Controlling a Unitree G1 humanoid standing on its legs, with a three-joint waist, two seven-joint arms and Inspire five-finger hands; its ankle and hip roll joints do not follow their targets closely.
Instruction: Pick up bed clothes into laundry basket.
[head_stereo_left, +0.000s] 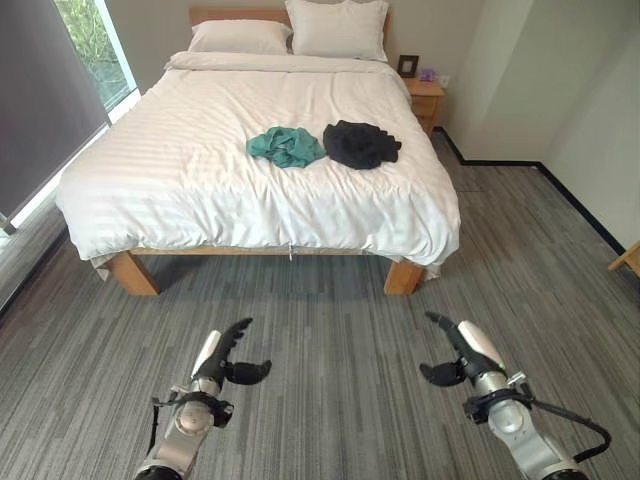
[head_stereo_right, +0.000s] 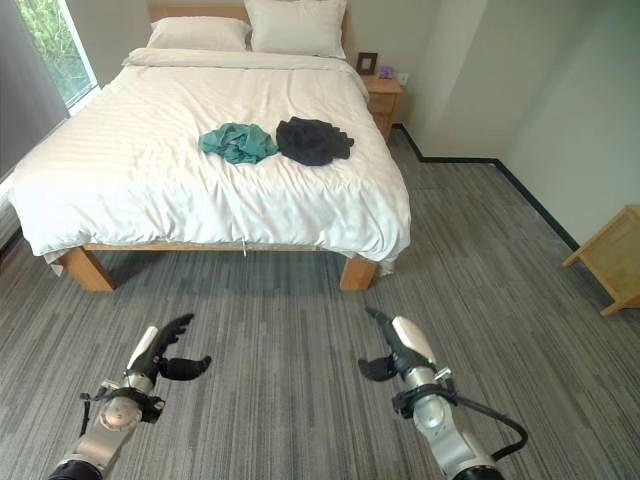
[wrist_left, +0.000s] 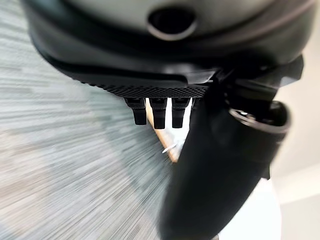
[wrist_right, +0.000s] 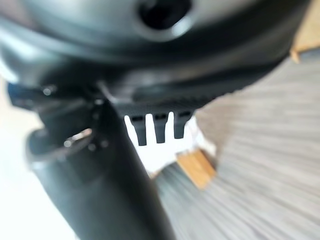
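A crumpled teal garment (head_stereo_left: 287, 146) and a crumpled black garment (head_stereo_left: 360, 144) lie side by side near the middle of the white bed (head_stereo_left: 180, 190), closer to its foot. Both hands hover low over the grey carpet, well short of the bed. My left hand (head_stereo_left: 222, 363) is open, its fingers straight and its thumb out to the side, holding nothing. My right hand (head_stereo_left: 458, 353) is open in the same way and holds nothing. In the wrist views the left hand's fingers (wrist_left: 157, 111) point toward the bed's foot rail and the right hand's fingers (wrist_right: 156, 127) toward the bed's wooden leg.
Two pillows (head_stereo_left: 300, 30) rest at the headboard. A wooden nightstand (head_stereo_left: 425, 97) stands at the bed's far right, and a window (head_stereo_left: 95, 45) lies to the left. A light wooden piece of furniture (head_stereo_right: 612, 260) stands by the right wall. Grey carpet (head_stereo_left: 330, 330) stretches between me and the bed.
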